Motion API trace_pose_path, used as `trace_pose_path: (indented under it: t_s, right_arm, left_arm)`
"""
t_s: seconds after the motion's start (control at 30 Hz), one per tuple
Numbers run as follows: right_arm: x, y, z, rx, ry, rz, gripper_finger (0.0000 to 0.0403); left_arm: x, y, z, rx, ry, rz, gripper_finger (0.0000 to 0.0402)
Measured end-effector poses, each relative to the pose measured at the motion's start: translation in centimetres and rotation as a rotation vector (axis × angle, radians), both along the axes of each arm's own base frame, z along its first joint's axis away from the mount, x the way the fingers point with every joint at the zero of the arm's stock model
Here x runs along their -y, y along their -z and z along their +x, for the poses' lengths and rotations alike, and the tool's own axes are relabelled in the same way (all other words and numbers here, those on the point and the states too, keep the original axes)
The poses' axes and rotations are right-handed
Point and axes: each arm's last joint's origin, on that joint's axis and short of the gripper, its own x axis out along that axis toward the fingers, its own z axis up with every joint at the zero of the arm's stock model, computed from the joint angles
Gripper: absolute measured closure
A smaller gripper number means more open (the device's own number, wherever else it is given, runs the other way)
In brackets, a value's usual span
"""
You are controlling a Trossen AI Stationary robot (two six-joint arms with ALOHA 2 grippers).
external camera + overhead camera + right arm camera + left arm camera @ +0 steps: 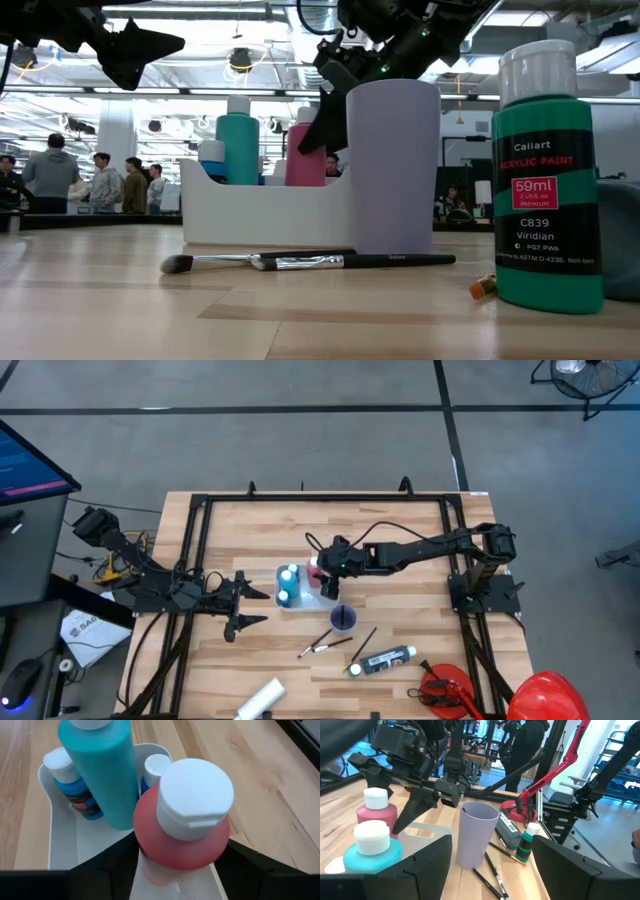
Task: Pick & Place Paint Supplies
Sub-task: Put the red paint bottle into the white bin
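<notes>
Right gripper fingers flank the pink bottle, contact hidden; left fingers wide.

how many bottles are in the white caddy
4: tall teal bottle, two small blue bottles beside it, pink bottle in the right gripper; others may be hidden.
</notes>
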Motion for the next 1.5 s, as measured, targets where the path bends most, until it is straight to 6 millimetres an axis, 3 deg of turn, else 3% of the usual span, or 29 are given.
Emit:
trace_pose_path:
  t_s: [0.27, 1.17, 1.5]
  right_arm:
    - [-0.1, 0.0, 0.0, 0.001, -0.008, -0.008, 0.0210]
    - [-0.7, -0.6, 0.6, 0.083, -0.061, -0.008, 0.0203]
    - [-0.5, 1.4, 1.7, 0.071, -0.075, -0.029, 0.0200]
  left_arm:
    - [0.0, 0.0, 0.0, 0.000, 0.000, 0.000, 0.0132]
    - [0.0, 0.0, 0.0, -0.001, 0.000, 0.000, 0.0132]
    - [0.0, 0.0, 0.0, -0.001, 0.000, 0.001, 0.0132]
